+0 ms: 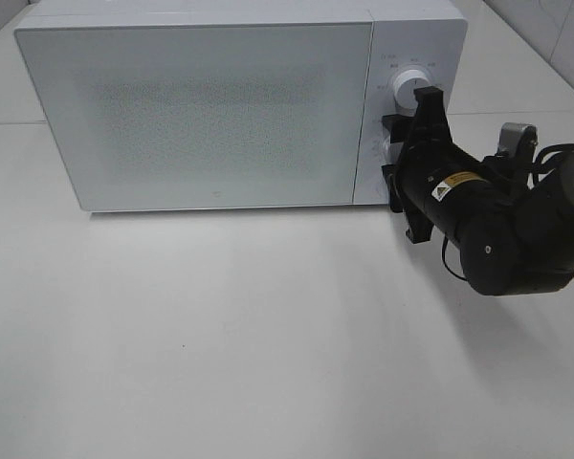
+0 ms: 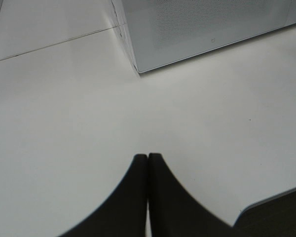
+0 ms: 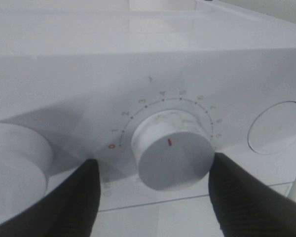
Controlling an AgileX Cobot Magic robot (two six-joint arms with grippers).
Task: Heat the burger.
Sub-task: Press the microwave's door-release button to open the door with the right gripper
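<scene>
burger was not visible in any view, so its bun and filling could not be described; whether it sat inside the microwave (image 1: 191, 105) could not be told, since the door (image 1: 201, 57) was shut and its frosted, speckled panel hid the inside. the white microwave stood at the back of the pale table (image 1: 220, 335). the right gripper (image 3: 153, 168) was at the control panel, its jaws spread wide on either side of the lower knob (image 3: 172, 158), a white dial with a red line on its face and a ring of numbers round it. one finger (image 3: 84, 197) stood clear of the knob, the other (image 3: 237, 192) lay right at its edge, contact unclear; nothing was gripped. the upper knob (image 1: 408, 86) was free. the left gripper (image 2: 148, 165) hung above bare table near the microwave's corner, its fingers pressed together and holding nothing.
</scene>
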